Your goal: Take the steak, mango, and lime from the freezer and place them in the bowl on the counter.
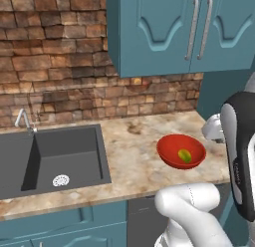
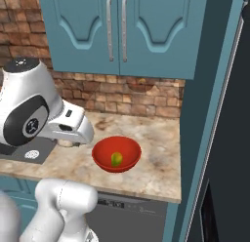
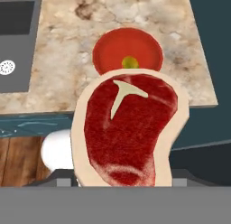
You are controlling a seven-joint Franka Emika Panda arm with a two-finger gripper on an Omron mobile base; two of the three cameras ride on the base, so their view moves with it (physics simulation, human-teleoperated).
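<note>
1. The steak [image 3: 131,128] is a flat red slab, marbled, with a pale fat rim.
2. The glossy red bowl [image 3: 110,49] sits near the right end of the beige marbled counter [image 3: 58,83], cradling the yellow-green mango [image 3: 130,62].
3. My fingers are clamped on the steak, held above the counter's front edge.

Red steak [image 3: 128,130] rimmed pale, yellow-green mango [image 3: 130,62] in glossy red bowl [image 3: 108,51], beige marbled counter [image 3: 58,51].
</note>
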